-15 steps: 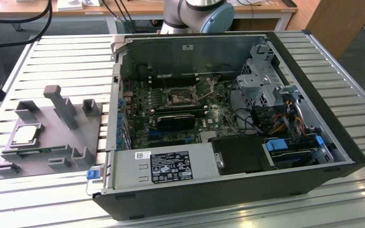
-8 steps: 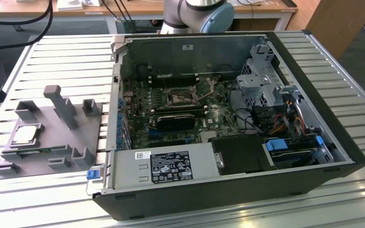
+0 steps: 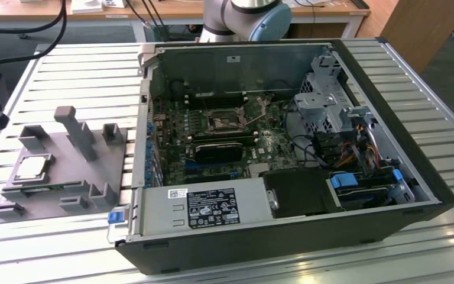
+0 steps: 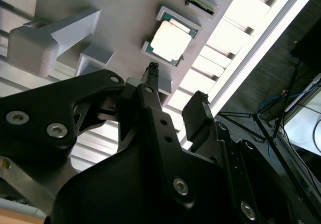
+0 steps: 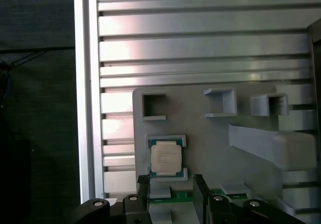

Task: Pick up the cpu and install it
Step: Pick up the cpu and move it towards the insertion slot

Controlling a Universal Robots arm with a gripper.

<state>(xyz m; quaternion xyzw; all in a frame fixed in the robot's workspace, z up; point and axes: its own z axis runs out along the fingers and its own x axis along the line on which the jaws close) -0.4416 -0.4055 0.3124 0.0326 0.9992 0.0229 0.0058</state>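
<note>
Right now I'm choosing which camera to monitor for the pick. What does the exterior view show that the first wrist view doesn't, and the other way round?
Exterior view: the open black computer case with its green motherboard and black square socket frame, plus the arm's grey-and-blue base joint.
First wrist view: the black gripper, fingers apart, nothing held.
Both: the small square silvery cpu lying in its pocket on the grey plastic fixture, which sits on the slatted aluminium table.

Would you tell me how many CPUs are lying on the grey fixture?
1. The cpu lies in a pocket of the grey fixture, on the exterior view's left; none seems hidden.
</note>
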